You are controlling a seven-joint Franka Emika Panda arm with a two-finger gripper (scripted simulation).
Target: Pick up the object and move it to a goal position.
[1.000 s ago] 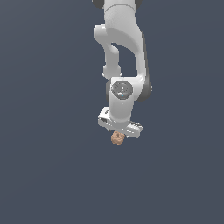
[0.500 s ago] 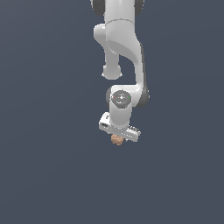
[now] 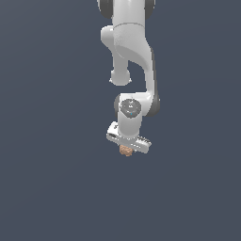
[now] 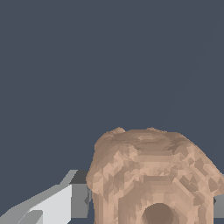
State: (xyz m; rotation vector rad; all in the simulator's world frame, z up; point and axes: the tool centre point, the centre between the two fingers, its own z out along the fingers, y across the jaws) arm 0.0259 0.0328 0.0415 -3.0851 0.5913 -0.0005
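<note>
The object (image 3: 125,150) is a small lumpy tan-brown thing that sits just under the white hand of the arm, in the middle of the exterior view. My gripper (image 3: 125,147) is open around the object, and its gap is only barely wider than the object. In the wrist view the object (image 4: 153,170) fills the lower right, bumpy, with a round dark hollow in its near face. A grey-white finger (image 4: 65,201) stands close by one side of it. The other finger barely shows at the picture's edge.
A plain dark grey-blue ground (image 3: 47,188) fills both views, with no other objects, edges or marker visible. The white arm (image 3: 129,42) reaches down from the top of the exterior view.
The wrist joint has sunk lower in the exterior view and the hand looks shorter and more tilted. The object stays at about the same spot in the picture.
</note>
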